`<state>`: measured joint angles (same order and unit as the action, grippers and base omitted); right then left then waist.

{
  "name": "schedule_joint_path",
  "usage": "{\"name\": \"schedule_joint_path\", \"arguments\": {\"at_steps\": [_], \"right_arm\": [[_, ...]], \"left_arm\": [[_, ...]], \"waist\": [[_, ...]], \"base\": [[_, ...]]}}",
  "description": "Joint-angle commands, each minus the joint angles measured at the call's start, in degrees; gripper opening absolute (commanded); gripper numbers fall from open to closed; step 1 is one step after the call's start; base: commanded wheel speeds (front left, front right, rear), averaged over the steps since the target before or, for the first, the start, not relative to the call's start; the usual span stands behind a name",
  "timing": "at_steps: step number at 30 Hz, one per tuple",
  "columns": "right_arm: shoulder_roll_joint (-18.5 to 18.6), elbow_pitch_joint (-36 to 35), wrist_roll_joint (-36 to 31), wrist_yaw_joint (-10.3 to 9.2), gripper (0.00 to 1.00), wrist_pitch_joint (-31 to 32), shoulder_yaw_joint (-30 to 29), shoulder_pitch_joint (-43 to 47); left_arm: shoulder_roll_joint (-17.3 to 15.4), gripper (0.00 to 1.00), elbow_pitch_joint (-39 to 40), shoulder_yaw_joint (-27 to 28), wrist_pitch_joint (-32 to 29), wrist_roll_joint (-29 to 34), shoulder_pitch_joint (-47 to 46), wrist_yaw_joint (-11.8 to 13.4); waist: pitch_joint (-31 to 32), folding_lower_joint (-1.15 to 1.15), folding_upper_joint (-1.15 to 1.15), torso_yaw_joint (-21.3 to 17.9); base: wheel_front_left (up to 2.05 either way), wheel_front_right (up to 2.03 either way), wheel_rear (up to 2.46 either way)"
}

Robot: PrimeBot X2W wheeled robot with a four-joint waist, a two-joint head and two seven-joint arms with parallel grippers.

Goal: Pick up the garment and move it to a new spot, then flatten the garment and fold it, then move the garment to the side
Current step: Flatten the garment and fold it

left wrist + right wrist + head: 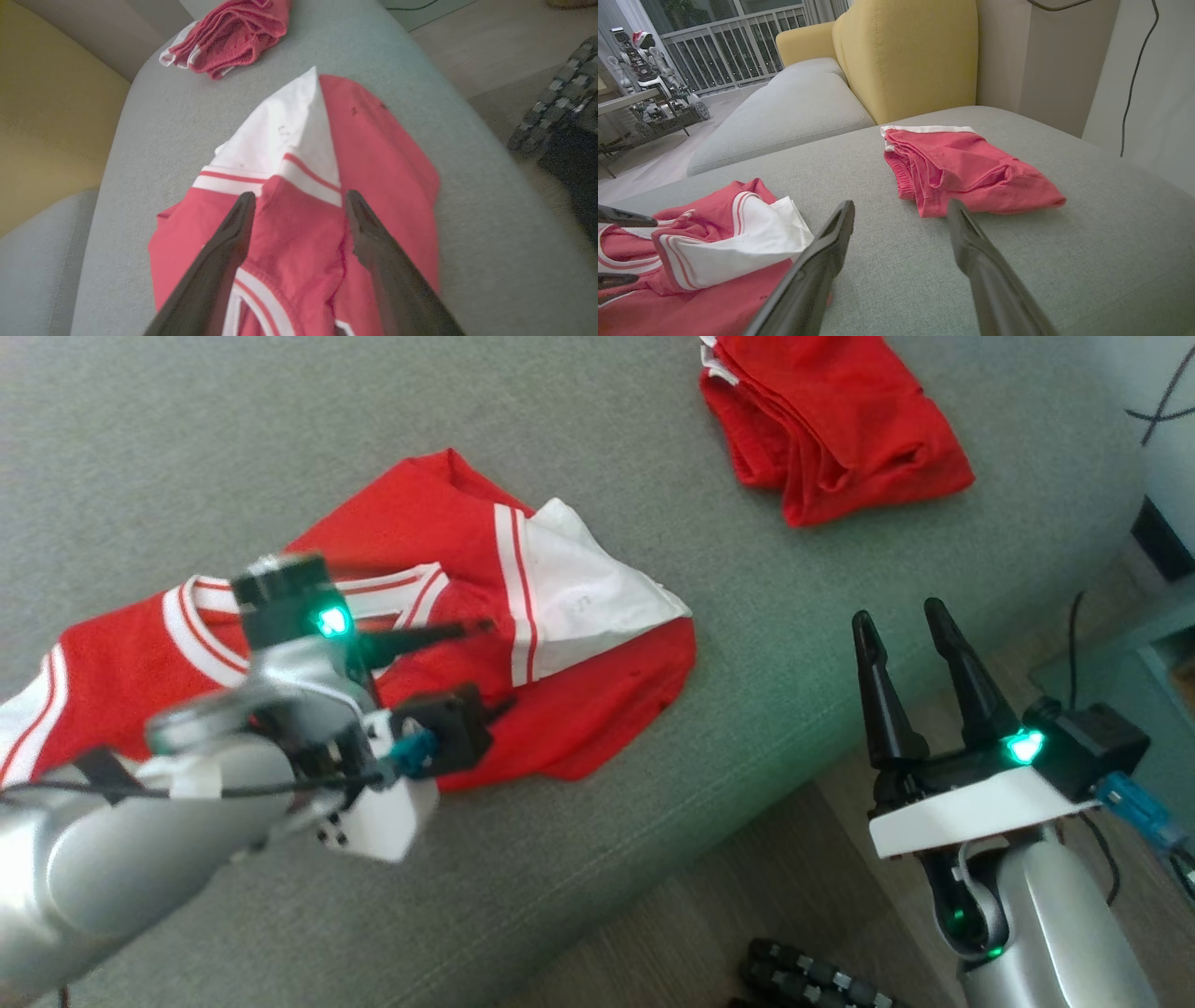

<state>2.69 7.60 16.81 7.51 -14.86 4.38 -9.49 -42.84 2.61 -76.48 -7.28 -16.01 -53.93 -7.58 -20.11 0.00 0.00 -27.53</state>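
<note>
Garment [597,709], a limp, light jersey, lies crumpled on the grey sofa [280,429]. Left gripper [499,665] hovers over it, jaws wide, empty; right gripper [896,616] likewise, aside. Best pinched at the collar or shoulders.

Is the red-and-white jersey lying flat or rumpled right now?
Rumpled: the jersey lies bunched on the grey cushion, with a white panel flipped over its red fabric.
</note>
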Motion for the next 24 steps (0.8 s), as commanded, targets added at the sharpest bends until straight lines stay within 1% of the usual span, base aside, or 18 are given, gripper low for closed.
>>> {"name": "schedule_joint_path", "arguments": {"at_steps": [1,6,9,11,12,13,14,19,24], "right_arm": [[0.2,-1.8,0.6,-0.02,1.0,-0.1,1.1,-1.3],[0.2,-1.8,1.2,-0.02,1.0,-0.1,1.3,-1.2],[0.2,-1.8,1.5,-0.02,1.0,-0.1,1.6,-1.3],[0.2,-1.7,1.6,-0.02,1.0,-0.1,1.7,-1.5],[0.2,-1.7,1.7,-0.02,1.0,-0.1,1.8,-1.6],[0.2,-1.7,1.7,-0.02,1.0,-0.1,1.8,-1.8],[0.2,-1.7,1.8,-0.02,1.0,-0.1,1.8,-1.9],[0.2,-2.0,2.0,-0.02,1.0,-0.1,0.9,-2.2],[0.2,-1.9,1.9,-0.02,1.0,-0.1,-0.2,-2.0]], "left_arm": [[-1.4,1.0,-0.2,3.1,1.0,1.7,-3.0,0.1],[-0.1,1.0,-5.3,3.1,4.3,4.2,-4.1,0.1],[0.8,1.0,-7.0,3.1,5.0,4.7,-3.0,0.1],[1.1,1.0,-7.5,3.1,4.3,5.3,-2.3,0.1],[1.1,0.96,-7.8,3.1,4.2,5.8,-2.3,0.1],[1.3,0.3,-8.1,3.1,4.4,5.9,-2.5,0.1],[1.5,0.0,-8.4,3.1,4.7,5.6,-2.9,0.1],[2.5,0.0,-8.6,3.1,6.1,3.2,-5.6,0.1],[2.6,0.0,-11.3,3.1,9.5,-4.7,-14.5,0.1]], "waist": [[-0.6,0.0,0.0,-0.6],[-1.5,0.0,0.0,-1.4],[-1.9,0.0,0.0,-1.8],[-2.2,0.0,0.0,-2.1],[-2.3,0.0,0.0,-2.2],[-2.4,0.0,0.0,-2.2],[-2.5,0.0,0.0,-2.2],[-3.3,0.0,0.0,-1.5],[-3.4,0.0,0.0,0.6]], "base": [[0.0,0.0,0.0],[0.0,0.0,0.0],[0.0,0.0,0.0],[0.0,0.0,0.0],[0.0,0.0,0.0],[0.0,0.0,0.0],[0.0,0.0,0.0],[0.0,0.0,0.0],[0.0,0.0,0.0]]}}
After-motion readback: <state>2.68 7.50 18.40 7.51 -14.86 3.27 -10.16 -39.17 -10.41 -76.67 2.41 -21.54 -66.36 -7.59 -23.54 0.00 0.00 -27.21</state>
